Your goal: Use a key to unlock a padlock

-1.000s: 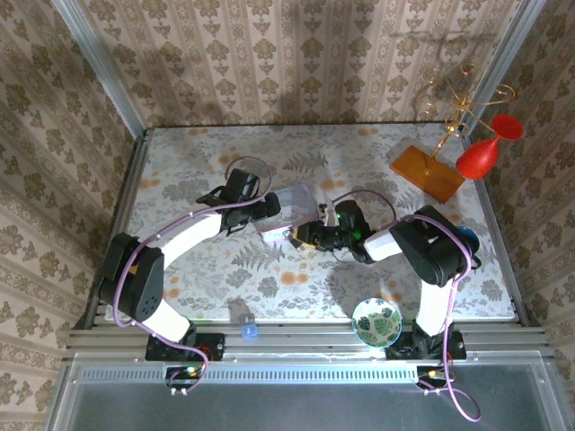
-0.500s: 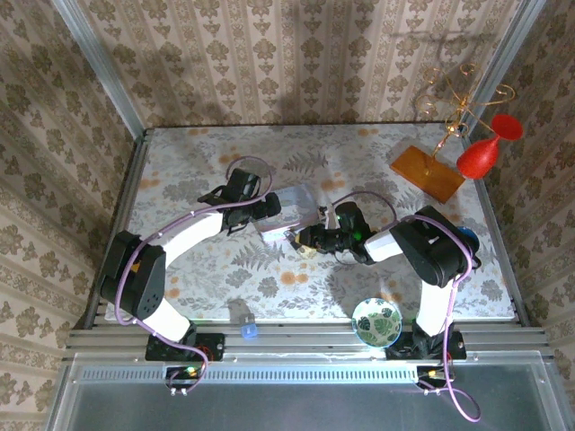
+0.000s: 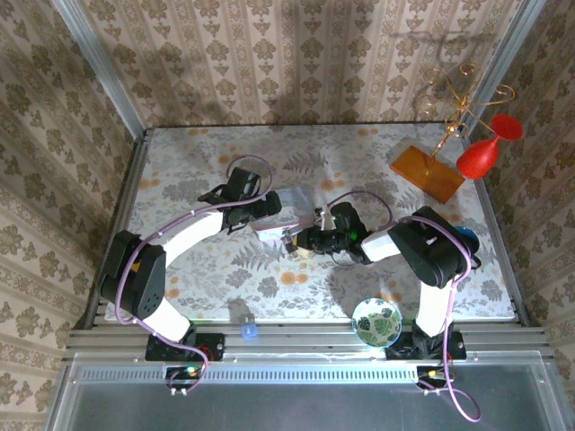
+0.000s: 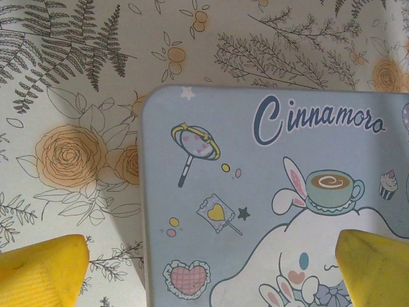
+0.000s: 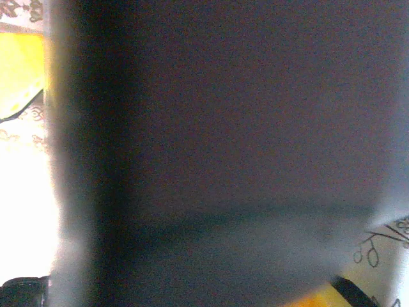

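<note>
Table (image 3: pixel 180 180): a flat rectangular top covered in pale cloth printed with grey ferns and orange roses, framed by aluminium rails.

Tin box (image 4: pixel 268 192): a flat pale-blue metal rectangle with rounded corners and a smooth glossy lid printed with a white cartoon rabbit, a cup, sweets and the cut-off word "Cinnamoro". It is set just off the table's centre toward 10 o'clock. Its right and lower parts are cropped in the left wrist view.

Amber board (image 3: pixel 427 172): a glossy orange slab at 2 o'clock from which a thin gold wire stand rises.

Red vase (image 3: pixel 478 156): a smooth bulbous shape seen beside the wire stand.

Bowl (image 3: pixel 376 321): round, white with green leaf print, placed at 5 o'clock by the near edge.

Left gripper (image 4: pixel 209 249): spread fully wide and nothing is gripped. One ribbed yellow pad (image 4: pixel 38 272) is seen over the cloth and the other over the lid.

Right gripper (image 3: pixel 301 241): black, laid low at the tin's 4 o'clock corner. Its opening cannot be told, since the wrist view is blocked by a blurred dark surface.

Padlock (image 3: pixel 290 238): taken to be the tiny grey block at the right gripper's tips, against the tin. It is too small to be confirmed.

Blue cap (image 3: pixel 250 330): small and round, on the near rail at 7 o'clock.
</note>
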Available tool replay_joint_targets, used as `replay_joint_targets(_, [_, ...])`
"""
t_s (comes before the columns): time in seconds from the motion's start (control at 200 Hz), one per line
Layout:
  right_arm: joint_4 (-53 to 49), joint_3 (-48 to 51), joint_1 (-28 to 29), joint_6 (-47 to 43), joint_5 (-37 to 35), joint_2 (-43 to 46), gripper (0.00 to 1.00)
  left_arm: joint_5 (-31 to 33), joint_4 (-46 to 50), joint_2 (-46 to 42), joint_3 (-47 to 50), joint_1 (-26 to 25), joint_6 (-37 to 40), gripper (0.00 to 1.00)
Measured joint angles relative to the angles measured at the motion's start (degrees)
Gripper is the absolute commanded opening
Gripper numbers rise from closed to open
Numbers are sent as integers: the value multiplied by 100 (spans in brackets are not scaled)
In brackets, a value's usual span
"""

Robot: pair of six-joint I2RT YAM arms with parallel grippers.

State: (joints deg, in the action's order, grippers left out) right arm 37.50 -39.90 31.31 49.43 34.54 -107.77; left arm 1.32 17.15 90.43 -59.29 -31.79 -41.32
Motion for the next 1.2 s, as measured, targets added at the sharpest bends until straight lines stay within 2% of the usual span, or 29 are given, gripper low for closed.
replay_joint_targets(0.43, [0, -168, 42, -4, 50, -142, 34, -7, -2, 37, 0, 2, -2, 100])
replay_joint_targets(0.72, [-153, -317, 199, -358, -35, -179, 35, -33, -9, 59, 0, 0, -4, 100])
replay_joint_targets(0.955, [-605, -433, 531, -793, -778, -24, 36, -37, -9, 76, 0, 7, -52, 100])
replay_joint_targets(1.201, [-542, -330, 863, -876, -1447, 92, 36, -59, -76, 315, 0, 7, -243, 97])
